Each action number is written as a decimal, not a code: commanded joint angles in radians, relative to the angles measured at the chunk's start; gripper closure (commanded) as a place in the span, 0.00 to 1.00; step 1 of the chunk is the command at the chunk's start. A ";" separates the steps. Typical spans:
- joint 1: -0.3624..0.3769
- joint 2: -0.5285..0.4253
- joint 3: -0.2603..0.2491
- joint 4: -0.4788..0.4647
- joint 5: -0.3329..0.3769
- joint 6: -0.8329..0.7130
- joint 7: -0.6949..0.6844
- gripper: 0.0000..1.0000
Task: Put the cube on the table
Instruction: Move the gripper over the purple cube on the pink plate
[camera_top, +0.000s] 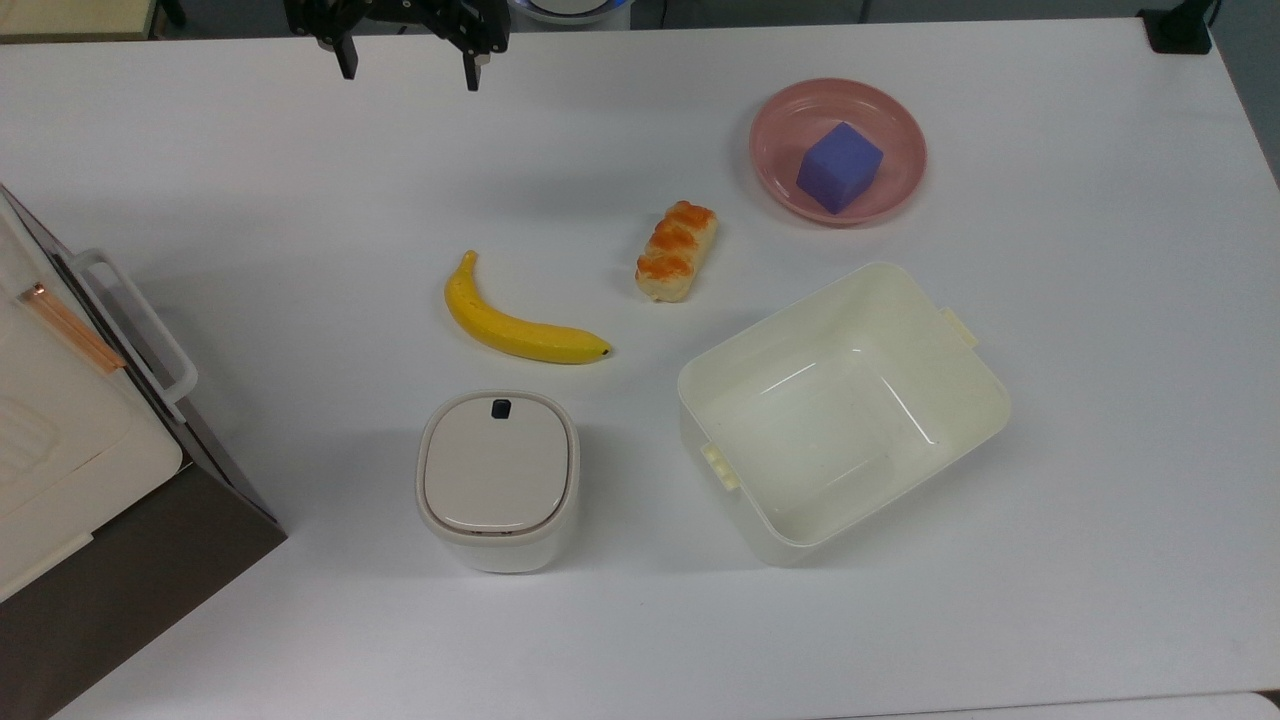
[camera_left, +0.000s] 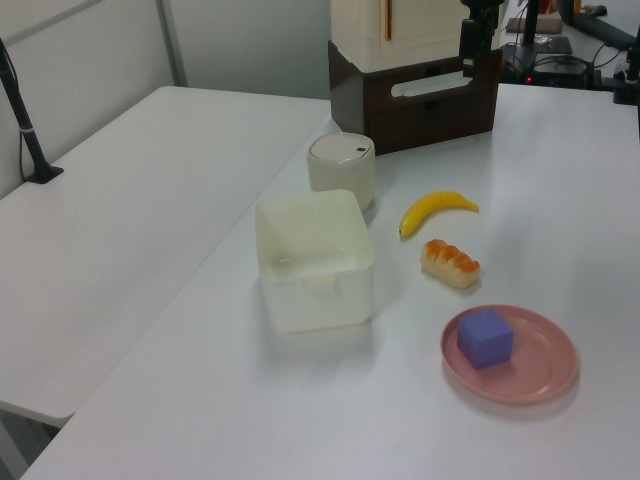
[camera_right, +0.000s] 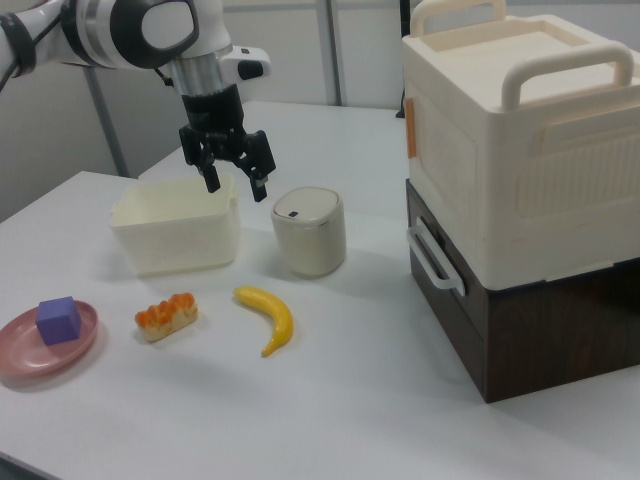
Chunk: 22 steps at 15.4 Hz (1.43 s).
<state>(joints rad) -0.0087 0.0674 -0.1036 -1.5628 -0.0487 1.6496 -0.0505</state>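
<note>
Here's the layout in the top view: the cube (camera_top: 840, 166) sits inside the pink plate (camera_top: 893, 122) in the upper right of the frame, tilted corner-on to the camera, not on the bare worktop (camera_top: 1100, 420). Just down-left of the plate lies the bread roll (camera_top: 677, 251), and further left the banana (camera_top: 517, 326), curving across the middle. Below them, the cream tub (camera_top: 970, 395) stands open at centre-right, and the lidded white canister (camera_top: 498, 480) sits left of it, well apart from the plate. Hard against the left edge, a cream box (camera_top: 60, 420) with handles is stacked on a dark brown box (camera_top: 150, 560).

Now the arm: in the right view it reaches in from the upper left of the frame, wrist pointing straight down, with the end effector (camera_right: 236, 180) hanging in the air above the worktop, in front of the tub and canister. Its fingers (camera_right: 259, 187) are spread wide and gripping nothing. In the top view the end effector (camera_top: 408, 68) is at the top edge, left of centre, well apart from the cube, with the banana and roll lying lower in the frame.
</note>
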 joint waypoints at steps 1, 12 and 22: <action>0.003 -0.009 -0.002 -0.002 0.020 -0.024 -0.022 0.00; 0.007 -0.009 0.001 -0.006 0.021 -0.021 -0.022 0.00; 0.179 0.068 0.013 -0.013 0.062 -0.016 -0.026 0.00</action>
<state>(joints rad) 0.0787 0.1093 -0.0809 -1.5737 -0.0021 1.6496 -0.0569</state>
